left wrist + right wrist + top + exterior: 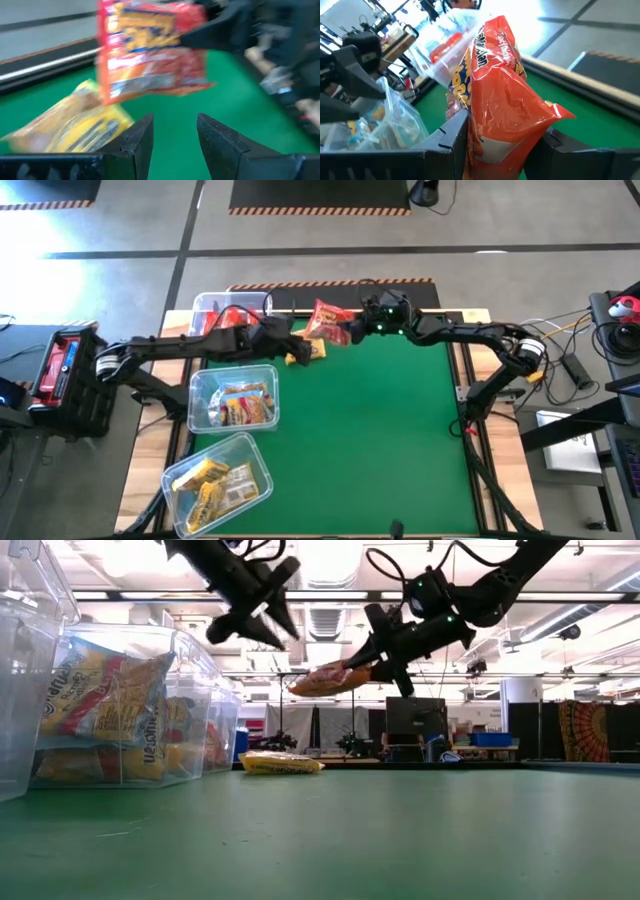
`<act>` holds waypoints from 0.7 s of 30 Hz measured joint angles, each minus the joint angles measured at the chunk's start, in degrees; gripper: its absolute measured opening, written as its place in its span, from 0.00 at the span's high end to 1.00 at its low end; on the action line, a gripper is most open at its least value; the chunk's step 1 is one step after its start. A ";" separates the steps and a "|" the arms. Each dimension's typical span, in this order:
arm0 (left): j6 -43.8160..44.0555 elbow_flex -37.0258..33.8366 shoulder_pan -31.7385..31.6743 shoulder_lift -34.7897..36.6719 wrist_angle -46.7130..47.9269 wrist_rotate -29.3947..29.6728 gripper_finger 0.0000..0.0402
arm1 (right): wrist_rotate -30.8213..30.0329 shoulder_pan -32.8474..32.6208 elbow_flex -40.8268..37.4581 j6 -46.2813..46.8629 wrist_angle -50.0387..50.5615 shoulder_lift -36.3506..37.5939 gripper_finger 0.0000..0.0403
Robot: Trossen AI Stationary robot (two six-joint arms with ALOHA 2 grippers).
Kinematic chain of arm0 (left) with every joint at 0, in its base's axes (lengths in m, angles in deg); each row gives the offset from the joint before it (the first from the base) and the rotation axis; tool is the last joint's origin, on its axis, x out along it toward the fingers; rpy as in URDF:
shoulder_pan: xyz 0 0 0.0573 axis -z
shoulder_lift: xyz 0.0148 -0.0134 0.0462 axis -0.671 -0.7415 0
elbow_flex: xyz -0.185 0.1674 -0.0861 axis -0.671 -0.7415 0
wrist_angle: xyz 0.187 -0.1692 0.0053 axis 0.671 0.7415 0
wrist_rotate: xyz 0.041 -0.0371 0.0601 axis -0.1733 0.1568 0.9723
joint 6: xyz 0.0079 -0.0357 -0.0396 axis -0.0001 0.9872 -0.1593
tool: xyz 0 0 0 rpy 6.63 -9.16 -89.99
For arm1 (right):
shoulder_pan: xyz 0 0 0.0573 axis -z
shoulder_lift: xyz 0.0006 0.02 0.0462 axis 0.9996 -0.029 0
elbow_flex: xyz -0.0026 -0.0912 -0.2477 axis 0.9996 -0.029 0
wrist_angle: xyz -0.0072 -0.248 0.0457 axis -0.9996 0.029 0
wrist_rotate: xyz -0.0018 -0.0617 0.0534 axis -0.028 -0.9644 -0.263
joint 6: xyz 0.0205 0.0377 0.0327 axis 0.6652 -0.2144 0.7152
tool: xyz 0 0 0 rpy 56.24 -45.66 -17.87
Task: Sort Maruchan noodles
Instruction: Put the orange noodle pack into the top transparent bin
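Mostly sorted: three clear bins (262,376) at nine o'clock on the table (380,450), already holding packets; right gripper (352,330) at twelve o'clock, clamped on a red packet (330,320) held aloft; left gripper (277,333) beside it, jaws apart, empty; yellow packet (303,353) left lying below them

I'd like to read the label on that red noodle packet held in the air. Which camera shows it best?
The left wrist view: the red packet faces it flat, though blurred. The right wrist view shows it crumpled between the right gripper. The high view shows it small; the low view shows it edge-on.
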 joint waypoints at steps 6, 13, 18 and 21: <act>-2.57 -5.33 -2.33 1.03 -15.11 -9.89 0.67 | 1.31 2.04 3.81 -1.58 5.10 0.00 0.68; 1.88 -14.28 -4.09 5.54 -28.03 -16.10 0.67 | 5.37 3.48 12.43 -11.38 27.93 0.39 0.68; 7.55 -26.31 -5.45 9.95 -46.45 -16.45 0.67 | 5.50 3.46 19.75 -16.74 38.77 0.48 0.68; 9.59 -32.22 -5.54 10.49 -61.49 -16.92 0.67 | 7.93 3.44 23.19 -17.32 40.80 0.52 0.68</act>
